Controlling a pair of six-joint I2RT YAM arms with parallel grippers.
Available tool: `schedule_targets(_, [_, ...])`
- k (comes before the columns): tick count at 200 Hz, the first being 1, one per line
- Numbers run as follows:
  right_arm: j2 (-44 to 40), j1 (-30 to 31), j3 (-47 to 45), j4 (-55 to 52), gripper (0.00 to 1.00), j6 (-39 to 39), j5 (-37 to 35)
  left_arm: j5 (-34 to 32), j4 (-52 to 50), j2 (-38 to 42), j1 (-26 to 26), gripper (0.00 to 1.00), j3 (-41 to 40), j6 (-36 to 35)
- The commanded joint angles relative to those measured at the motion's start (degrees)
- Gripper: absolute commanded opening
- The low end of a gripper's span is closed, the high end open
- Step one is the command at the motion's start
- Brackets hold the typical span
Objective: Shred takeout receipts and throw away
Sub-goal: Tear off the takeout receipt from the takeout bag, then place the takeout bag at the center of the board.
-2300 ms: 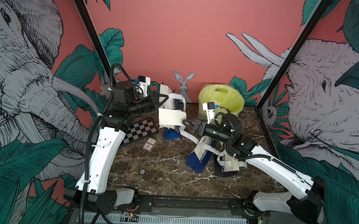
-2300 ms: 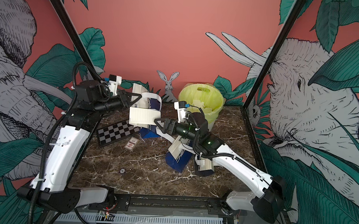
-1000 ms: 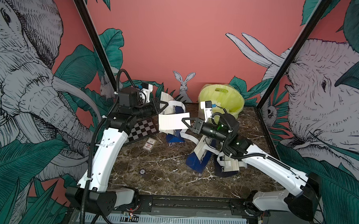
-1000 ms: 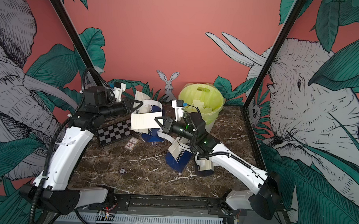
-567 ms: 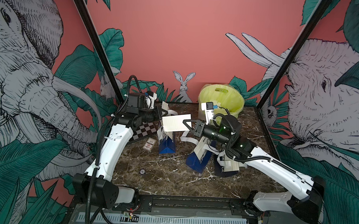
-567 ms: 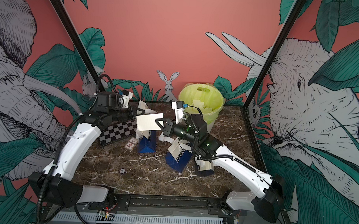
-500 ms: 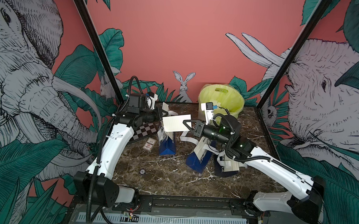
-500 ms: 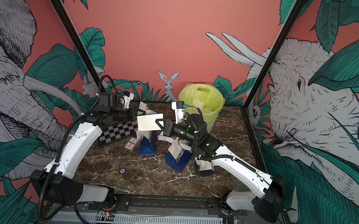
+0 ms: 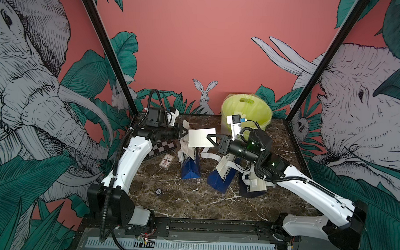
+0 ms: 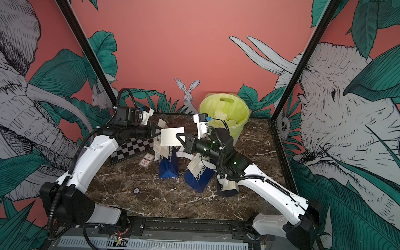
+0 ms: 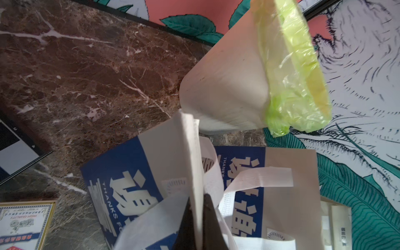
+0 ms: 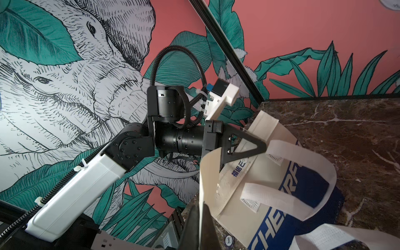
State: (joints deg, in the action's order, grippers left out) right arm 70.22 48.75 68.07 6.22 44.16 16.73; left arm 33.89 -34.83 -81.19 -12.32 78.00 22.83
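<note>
One white takeout receipt (image 9: pixel 201 137) (image 10: pixel 171 136) hangs in the air above the blue-and-white bags, held by the right gripper alone. My left gripper (image 9: pixel 186 136) (image 10: pixel 159 132) is shut on the top of the left bag. My right gripper (image 9: pixel 208 136) (image 10: pixel 177 135) is shut on the receipt's right edge. The left wrist view shows the top of the left bag edge-on, pinched between the dark jaws of the left gripper (image 11: pixel 198 207). In the right wrist view the receipt (image 12: pixel 208 173) runs up from the right gripper (image 12: pixel 200 214) to a free end.
Three bags stand below: left (image 9: pixel 189 168), middle (image 9: pixel 222 176), right (image 9: pixel 251 187). A bin with a yellow-green liner (image 9: pixel 247 109) at the back right holds white paper pieces (image 10: pixel 226 118). A checkerboard (image 9: pixel 164 147), a red-and-white card (image 9: pixel 167 161) and a chip (image 9: pixel 158 191) lie on the left.
The left bag, lifted a second ago, has come down, its top still held by the left gripper. The left arm swung lower and forward; the receipt stays held by the right gripper alone.
</note>
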Motion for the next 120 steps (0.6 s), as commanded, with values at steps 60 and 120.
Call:
schedule_targets(60, [-7.25, 0.03, 1.69, -5.71, 0.00, -21.84, -9.32, 8.43, 2.26, 1.03, -1.08, 0.17, 1.40, -3.82])
schedule_targets(120, [-12.55, -0.76, 3.83, -15.05, 0.00, -50.60, -23.09, 3.22, -4.36, 3.15, -5.07, 0.59, 14.63, -16.75])
